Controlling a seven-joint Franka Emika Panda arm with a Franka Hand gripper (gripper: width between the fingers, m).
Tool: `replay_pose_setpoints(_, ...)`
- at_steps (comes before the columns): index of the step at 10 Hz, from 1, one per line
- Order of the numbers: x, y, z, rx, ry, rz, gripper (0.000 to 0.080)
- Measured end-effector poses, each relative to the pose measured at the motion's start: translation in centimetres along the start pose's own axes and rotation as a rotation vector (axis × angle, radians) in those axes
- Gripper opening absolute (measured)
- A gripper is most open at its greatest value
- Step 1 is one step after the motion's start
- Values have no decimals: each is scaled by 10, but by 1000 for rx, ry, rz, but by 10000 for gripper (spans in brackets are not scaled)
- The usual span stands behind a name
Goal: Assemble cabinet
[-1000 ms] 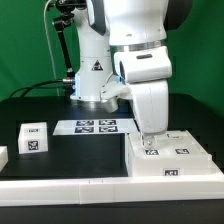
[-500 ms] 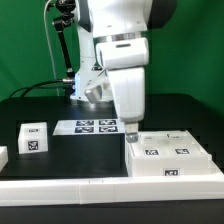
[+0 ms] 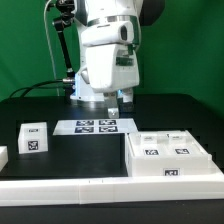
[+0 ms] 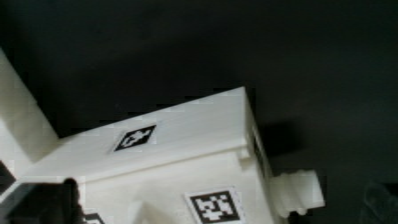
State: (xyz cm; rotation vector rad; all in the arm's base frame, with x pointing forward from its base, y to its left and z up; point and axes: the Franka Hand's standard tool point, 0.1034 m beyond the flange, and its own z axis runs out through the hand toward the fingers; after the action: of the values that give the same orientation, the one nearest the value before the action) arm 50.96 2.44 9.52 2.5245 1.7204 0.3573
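Tabletop (image 3: 185,115), black, carries the white cabinet (image 3: 170,155) at the exterior view's right, the marker board (image 3: 95,126) mid-table and a small tagged cube (image 3: 33,137) at that view's left. We see the gripper (image 3: 113,108) near the marker board, fully open and holding nothing.

1. Exterior view: bright, even light that I read as coming from above. The large white plastic cabinet shell (image 3: 170,155) is nearly washed out on its top face.
2. The matte black table top (image 3: 50,108) swallows detail and looks flat and dark.
3. The glossy white robot arm (image 3: 108,50) carries a soft sheen. The whole frame is coarse and low-resolution.
4. Wrist view: dim and soft-focused. The cabinet edges are fuzzy and the background is near black.
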Motion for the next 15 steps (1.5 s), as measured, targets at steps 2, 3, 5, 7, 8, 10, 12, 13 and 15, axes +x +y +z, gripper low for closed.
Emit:
replay_pose_setpoints(2,-6,-14,2,0,3,1,797)
replay_pose_setpoints(3,-5,-14,3,-1,4,9,797)
replay_pose_setpoints(5,-6,-14,3,-7,9,29,797)
replay_pose_setpoints(7,-5,-17,4,-38,40,238,797)
replay_pose_setpoints(8,-1,-19,6,-37,51,398,797)
replay_pose_setpoints(10,17,-28,8,-20,66,656,797)
replay_pose_setpoints(12,20,-30,9,-14,68,754,797)
replay_pose_setpoints(13,20,-30,9,-12,69,812,797)
replay_pose_setpoints(15,21,-31,8,-6,73,991,797)
